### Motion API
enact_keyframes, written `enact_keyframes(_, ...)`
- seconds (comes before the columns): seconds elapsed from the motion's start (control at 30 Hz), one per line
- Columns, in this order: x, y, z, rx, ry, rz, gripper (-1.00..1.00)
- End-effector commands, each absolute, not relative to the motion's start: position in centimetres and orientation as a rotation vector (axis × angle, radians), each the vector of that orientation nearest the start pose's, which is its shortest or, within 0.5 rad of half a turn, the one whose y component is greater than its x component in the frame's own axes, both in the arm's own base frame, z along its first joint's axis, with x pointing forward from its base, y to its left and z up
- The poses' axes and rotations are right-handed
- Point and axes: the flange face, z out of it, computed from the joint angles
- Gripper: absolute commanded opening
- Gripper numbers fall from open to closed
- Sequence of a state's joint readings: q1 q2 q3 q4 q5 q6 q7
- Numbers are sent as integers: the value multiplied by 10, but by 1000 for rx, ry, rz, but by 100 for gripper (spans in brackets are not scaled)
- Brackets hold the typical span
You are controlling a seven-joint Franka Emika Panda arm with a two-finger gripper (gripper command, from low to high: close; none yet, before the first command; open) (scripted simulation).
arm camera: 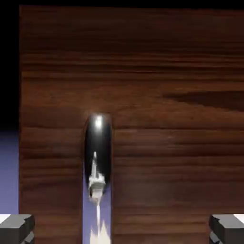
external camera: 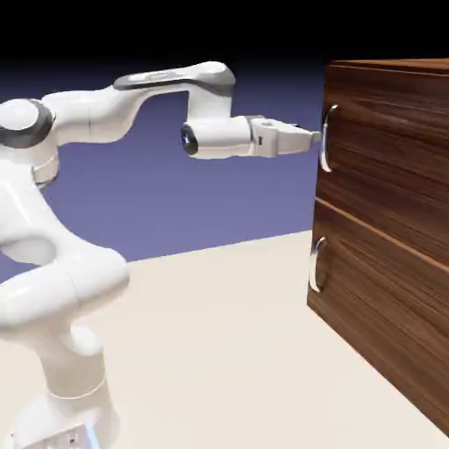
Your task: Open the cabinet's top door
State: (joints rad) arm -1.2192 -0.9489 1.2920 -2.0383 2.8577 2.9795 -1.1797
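End effector (external camera: 314, 137) released, level near top door (external camera: 386, 158) handle (external camera: 327, 138); hand view alone shows fingertips (arm camera: 16, 228) straddling handle.

Cream table (external camera: 219, 351); blue-violet backdrop (external camera: 175, 193) darkening to black at top.

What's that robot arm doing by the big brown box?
The white robot arm is reaching level toward the cabinet to open its top door. Its gripper is open and right up at the door's silver handle, though no grasp shows yet. The door looks shut, and so does the lower panel.
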Motion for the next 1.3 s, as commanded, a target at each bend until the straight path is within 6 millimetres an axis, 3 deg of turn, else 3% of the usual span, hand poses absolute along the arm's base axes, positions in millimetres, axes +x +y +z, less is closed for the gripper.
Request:
enact_keyframes(0.0,491,168,522,-1757,763,-1782,0)
enact_keyframes(0.03,491,168,522,-1757,763,-1782,0)
enact_keyframes(0.2,540,166,522,-1758,763,-1783,0)
enact_keyframes(0.23,541,166,522,-1757,763,-1782,0)
enact_keyframes(0.27,541,166,522,-1757,763,-1782,-100)
enact_keyframes(0.67,471,143,522,-1766,624,-1690,-100)
enact_keyframes(1.07,426,122,522,-1766,533,-1626,-100)
enact_keyframes(1.27,384,98,522,-1765,447,-1564,-100)
